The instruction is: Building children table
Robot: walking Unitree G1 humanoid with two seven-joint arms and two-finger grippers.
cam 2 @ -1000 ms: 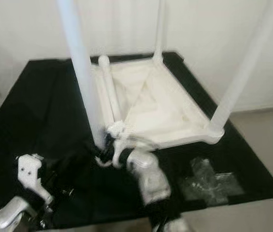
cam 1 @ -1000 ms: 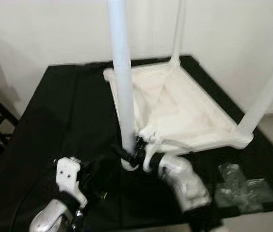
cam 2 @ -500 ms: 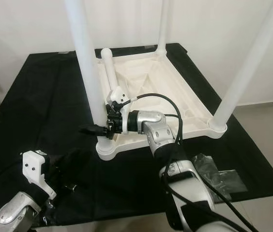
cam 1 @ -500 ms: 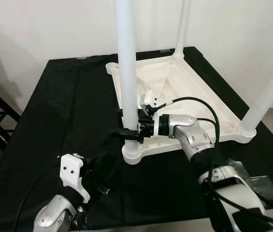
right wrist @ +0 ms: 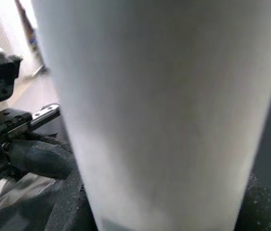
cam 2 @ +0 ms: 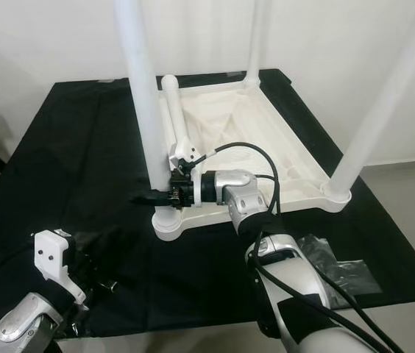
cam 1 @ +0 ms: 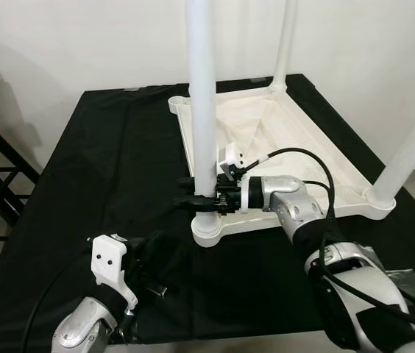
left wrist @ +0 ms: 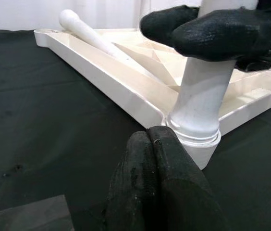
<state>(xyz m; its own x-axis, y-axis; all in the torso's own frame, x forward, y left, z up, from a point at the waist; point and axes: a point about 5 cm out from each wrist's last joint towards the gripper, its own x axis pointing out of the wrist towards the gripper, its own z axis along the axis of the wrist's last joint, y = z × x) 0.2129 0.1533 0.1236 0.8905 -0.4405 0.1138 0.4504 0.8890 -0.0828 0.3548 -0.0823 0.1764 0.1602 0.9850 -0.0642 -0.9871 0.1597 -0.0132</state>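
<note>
On matte black cloth, right gripper clamped around smooth white cylindrical table leg; left gripper together.

Black-draped table with an upturned white children's table and crumpled clear plastic near its corner.

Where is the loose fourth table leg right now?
The loose leg lies inside the upturned tabletop along its left rim, behind the upright leg the right gripper clamps.
</note>
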